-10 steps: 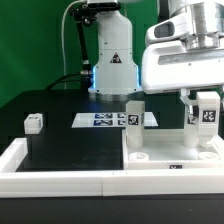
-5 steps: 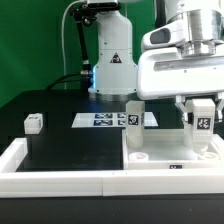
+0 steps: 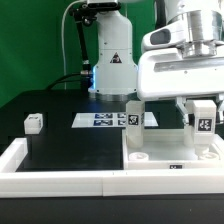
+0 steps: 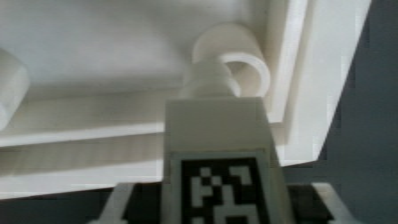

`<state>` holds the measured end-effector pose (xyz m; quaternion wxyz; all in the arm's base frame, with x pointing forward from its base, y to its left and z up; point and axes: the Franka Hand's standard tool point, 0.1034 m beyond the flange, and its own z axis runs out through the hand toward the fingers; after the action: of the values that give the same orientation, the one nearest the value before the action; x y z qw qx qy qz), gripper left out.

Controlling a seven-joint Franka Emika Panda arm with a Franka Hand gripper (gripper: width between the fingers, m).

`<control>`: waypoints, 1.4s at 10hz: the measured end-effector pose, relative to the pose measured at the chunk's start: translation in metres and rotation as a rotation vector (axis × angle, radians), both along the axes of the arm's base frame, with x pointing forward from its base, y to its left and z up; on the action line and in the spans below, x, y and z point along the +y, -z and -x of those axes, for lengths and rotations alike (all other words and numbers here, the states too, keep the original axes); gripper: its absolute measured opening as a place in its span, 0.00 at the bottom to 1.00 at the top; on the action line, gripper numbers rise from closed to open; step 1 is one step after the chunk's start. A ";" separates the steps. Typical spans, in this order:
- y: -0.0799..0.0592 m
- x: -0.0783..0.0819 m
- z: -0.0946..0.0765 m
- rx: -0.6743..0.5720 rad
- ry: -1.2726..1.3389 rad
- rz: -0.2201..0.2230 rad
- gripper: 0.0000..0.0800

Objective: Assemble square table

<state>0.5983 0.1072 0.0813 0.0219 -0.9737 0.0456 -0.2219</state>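
The square tabletop (image 3: 165,150) is a flat white slab. It lies on the black table (image 3: 70,145), at the front on the exterior view's right. A small black-and-white tag shows on its front edge. One white leg (image 3: 133,114) stands upright on the slab's far corner, on the exterior view's left side of the slab, with its tag facing the camera. The gripper (image 3: 203,110) is closed on a second leg (image 3: 203,122). It holds this leg upright between its two fingers, over the near corner of the slab on the exterior view's right. The tag on this leg also faces the camera. I cannot tell if the bottom of this leg touches the slab. In the wrist view, the held leg fills the middle, with its tag near the camera, and its far end points at a round raised ring (image 4: 228,38) on the slab, close to the slab's corner. A third leg (image 3: 33,123) sits by itself on the black table, well apart from the slab, on the exterior view's left. The marker board (image 3: 100,120) lies flat behind the slab, between the third leg and the standing leg. A low white border wall (image 3: 60,178) runs along the front and up the exterior view's left side.
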 end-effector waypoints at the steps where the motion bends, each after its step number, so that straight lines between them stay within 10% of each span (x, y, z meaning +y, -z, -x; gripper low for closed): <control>1: 0.000 0.000 0.000 -0.004 0.000 0.001 0.36; 14: -0.007 0.007 -0.005 -0.083 -0.011 0.011 0.36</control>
<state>0.6033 0.1141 0.0887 0.0197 -0.9640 0.0379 -0.2623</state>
